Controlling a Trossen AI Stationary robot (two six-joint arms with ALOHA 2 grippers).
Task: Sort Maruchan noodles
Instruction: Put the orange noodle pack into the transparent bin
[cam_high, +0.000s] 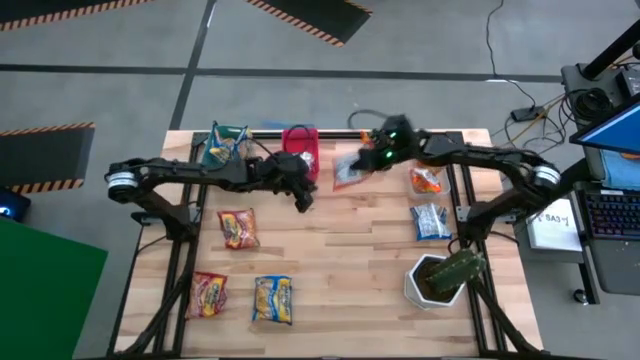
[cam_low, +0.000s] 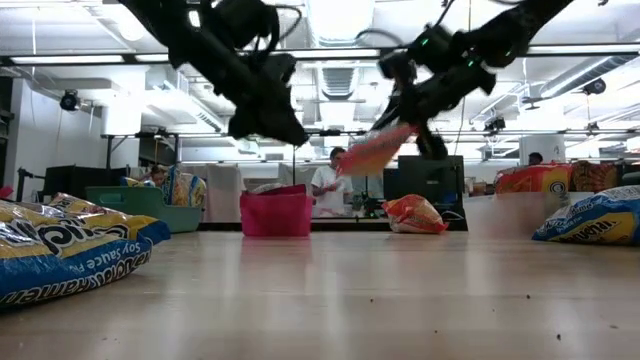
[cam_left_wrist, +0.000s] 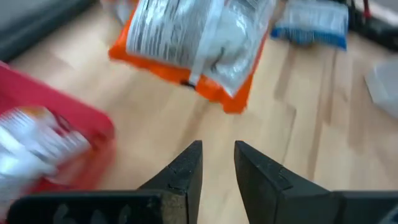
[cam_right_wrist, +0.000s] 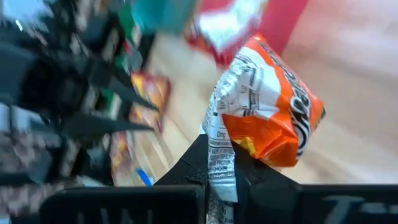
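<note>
My right gripper (cam_high: 368, 160) is up in the air beside the pink bin (cam_high: 300, 148) and is shut on an orange Maruchan packet (cam_high: 350, 173), which also shows in the low view as the packet (cam_low: 375, 150). My left gripper (cam_high: 302, 198) hovers open just near of the pink bin and touches nothing; its wrist view looks past its gripper (cam_left_wrist: 217, 155) at the packet's printed silver back (cam_left_wrist: 193, 43). The pink bin (cam_left_wrist: 56, 149) holds a red-and-white packet. Other packets lie flat on the table: a red-yellow one (cam_high: 238, 228), a red one (cam_high: 208, 294), a yellow-and-blue one (cam_high: 272, 299), an orange one (cam_high: 427, 180) and a silver-and-blue one (cam_high: 430, 220). My right gripper pinches the orange packet by the flat crimped seam at one end (cam_right_wrist: 221, 146), between its two fingers. The fingers come slanting down from the table's right side. The packet is lifted clear of the table and hangs tilted beyond the fingertips (cam_low: 375, 150), its body toward the pink bin.
A teal bin (cam_high: 225, 143) with packets in it stands left of the pink bin at the far edge. A white pot with a green plant (cam_high: 437, 278) sits at the near right corner. Bare wood lies in the table's middle (cam_high: 340, 250). People show in the room beyond the table.
</note>
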